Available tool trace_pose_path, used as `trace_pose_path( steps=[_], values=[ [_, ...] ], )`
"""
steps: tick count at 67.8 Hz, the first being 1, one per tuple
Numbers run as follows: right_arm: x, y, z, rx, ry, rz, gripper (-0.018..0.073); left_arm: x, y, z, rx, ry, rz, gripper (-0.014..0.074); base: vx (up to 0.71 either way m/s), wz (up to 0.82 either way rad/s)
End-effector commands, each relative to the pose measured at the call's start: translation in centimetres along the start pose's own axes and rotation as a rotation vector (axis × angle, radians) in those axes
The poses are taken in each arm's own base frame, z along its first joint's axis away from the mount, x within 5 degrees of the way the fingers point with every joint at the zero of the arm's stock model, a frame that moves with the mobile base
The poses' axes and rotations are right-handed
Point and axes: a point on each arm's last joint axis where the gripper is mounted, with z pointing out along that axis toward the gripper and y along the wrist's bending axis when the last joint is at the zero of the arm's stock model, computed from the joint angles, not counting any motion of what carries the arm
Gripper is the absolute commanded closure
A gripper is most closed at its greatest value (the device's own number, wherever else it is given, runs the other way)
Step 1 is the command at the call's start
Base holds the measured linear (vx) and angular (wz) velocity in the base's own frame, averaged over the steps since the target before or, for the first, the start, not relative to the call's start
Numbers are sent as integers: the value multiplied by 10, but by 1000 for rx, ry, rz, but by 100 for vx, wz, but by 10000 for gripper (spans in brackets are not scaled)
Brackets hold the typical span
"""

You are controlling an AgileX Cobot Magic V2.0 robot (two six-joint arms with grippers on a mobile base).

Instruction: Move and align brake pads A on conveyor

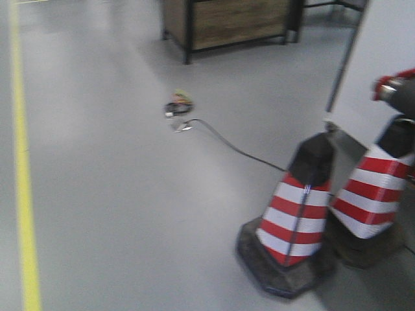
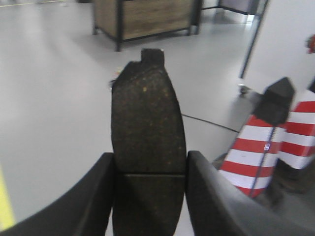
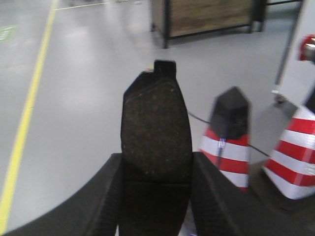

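Floor (image 1: 117, 194) smooth grey, yellow line (image 1: 23, 181) at 9 o'clock, striped cones (image 1: 295, 214) at 4, wooden crate (image 1: 233, 19) at 12, left claw (image 2: 150, 164) clamping a brake pad (image 2: 147, 113), right claw (image 3: 156, 164) clamping second pad (image 3: 156, 118), both held over floor.

Brake pads A (image 2: 147, 113) dark grey, speckled; cones (image 1: 292, 214) red-white striped, black tops; floor (image 1: 117, 194) grey, yellow line (image 1: 23, 162).

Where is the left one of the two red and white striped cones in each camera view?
Front view: left cone, lower right.
Left wrist view: lower right, past the held brake pad.
Right wrist view: centre right, beside a second brake pad.
Shared landmark: wooden cabinet, top of every view.
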Motion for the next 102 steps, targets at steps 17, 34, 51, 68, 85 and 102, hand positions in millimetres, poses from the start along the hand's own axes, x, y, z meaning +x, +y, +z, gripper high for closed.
trace_pose_path(
  steps=[17,34,51,68,85,102],
  values=[
    [-18,1,-4,1,-121,-11,566,-17,0,-3,0,-113,-12,602,23,-90],
    [-18,1,-4,1,-121,-11,566,-17,0,-3,0,-113,-12,602,22,-83],
    [-18,1,-4,1,-121,-11,566,-17,0,-3,0,-113,-12,602,18,-78],
    [-18,1,-4,1,-121,-11,566,-17,0,-3,0,-113,-12,602,14,-79],
    [-18,1,-4,1,-121,-11,566,-17,0,-3,0,-113,-12,602,6,-74],
    [-18,1,-4,1,-121,-11,566,-17,0,-3,0,-113,-12,602,4,-33]
  ],
)
